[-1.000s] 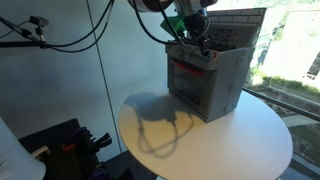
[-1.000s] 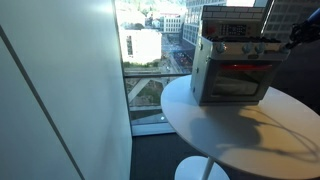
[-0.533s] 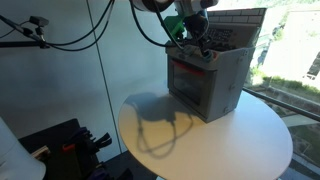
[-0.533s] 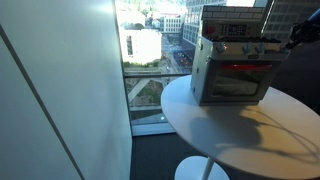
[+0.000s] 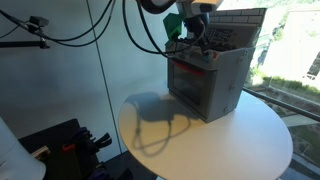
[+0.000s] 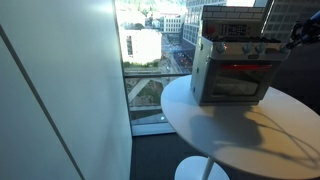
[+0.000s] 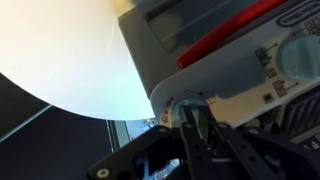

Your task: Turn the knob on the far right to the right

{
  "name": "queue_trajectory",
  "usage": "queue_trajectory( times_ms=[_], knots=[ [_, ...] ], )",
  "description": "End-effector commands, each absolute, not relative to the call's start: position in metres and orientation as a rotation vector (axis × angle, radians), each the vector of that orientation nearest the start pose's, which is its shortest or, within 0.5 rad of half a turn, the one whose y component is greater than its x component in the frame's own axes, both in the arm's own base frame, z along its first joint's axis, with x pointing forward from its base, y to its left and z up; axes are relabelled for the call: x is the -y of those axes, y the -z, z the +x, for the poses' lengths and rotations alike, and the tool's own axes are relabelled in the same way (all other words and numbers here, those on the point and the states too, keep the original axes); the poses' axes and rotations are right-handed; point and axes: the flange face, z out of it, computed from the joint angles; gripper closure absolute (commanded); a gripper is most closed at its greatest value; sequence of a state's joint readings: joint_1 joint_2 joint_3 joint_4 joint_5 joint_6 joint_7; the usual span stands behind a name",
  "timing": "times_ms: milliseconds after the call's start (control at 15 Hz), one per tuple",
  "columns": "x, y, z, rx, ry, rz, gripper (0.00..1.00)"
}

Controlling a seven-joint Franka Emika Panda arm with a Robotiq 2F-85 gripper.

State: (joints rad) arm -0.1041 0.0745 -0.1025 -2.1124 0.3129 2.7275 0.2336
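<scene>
Arm [image 5: 178, 22] swung slightly over the end knob

Since a second ago its upper links have shifted a little; the toy stove [image 5: 207, 85] has stayed put. One knob [image 7: 190, 99], at the panel's end corner, sits pinched between the gripper's [image 7: 196, 128] two nearly closed fingers. A second knob [image 7: 303, 55] shows farther along. One oven, one round table [image 5: 210, 150]

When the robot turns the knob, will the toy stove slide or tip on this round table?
Tipping seems unlikely: the toy stove looks boxy, with a broad base. Sliding is possible, because the table looks smooth. It seems to stand near the table's edge, so a gentle twist is wiser.
</scene>
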Motion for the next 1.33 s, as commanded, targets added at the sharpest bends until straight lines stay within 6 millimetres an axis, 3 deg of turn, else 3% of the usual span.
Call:
queue_trajectory(
  times_ms=[0, 1000, 1067, 1133, 1267],
  knots=[
    [0.144, -0.440, 0.577, -1.088, 0.804, -2.564, 0.95],
    [0.154, -0.434, 0.566, -1.375, 0.811, -2.189, 0.95],
    [0.153, -0.433, 0.565, -1.372, 0.811, -2.193, 0.63],
    [0.153, -0.433, 0.565, -1.371, 0.810, -2.194, 0.63],
    [0.156, -0.435, 0.563, -1.371, 0.834, -2.203, 0.49]
  ],
)
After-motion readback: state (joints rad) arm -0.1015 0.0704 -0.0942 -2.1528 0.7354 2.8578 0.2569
